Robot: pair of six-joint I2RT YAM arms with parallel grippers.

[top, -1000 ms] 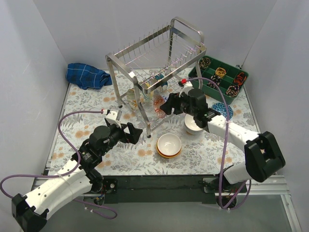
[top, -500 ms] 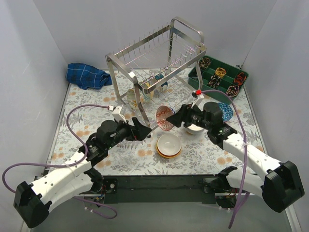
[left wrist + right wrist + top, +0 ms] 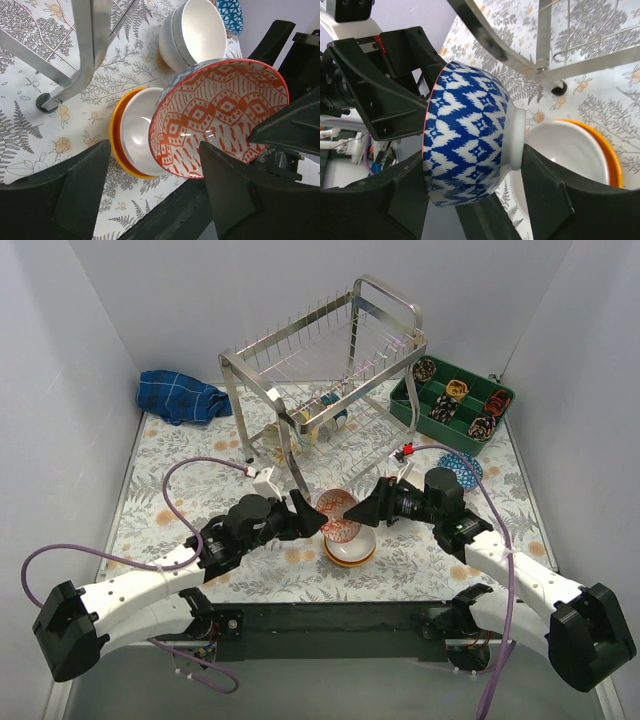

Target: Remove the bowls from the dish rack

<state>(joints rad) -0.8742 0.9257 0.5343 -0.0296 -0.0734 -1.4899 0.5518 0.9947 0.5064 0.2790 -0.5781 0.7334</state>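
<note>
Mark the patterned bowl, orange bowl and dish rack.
patterned bowl [image 3: 220, 120], left wrist view, red inside.
orange bowl [image 3: 114, 140], left wrist view, rim.
dish rack [image 3: 92, 35], left wrist view, leg.

- I see the shiny two-tier steel wire dish rack standing upright on its tall legs.
- The red-and-white patterned ceramic bowl is up in the air just in front of the rack's front leg. It is tipped on edge, with red diamonds inside and a blue-and-white pattern outside.
- Right below it, an orange round bowl sits upright with a plain white bowl nested inside.
- Another plain white round bowl stands upright in front of the rack's right end.
- A blue patterned bowl sits to the right of the rack's front.
- In the rack's lower tier I make out a cream bowl and a bluish bowl, both too small to detail.
</note>
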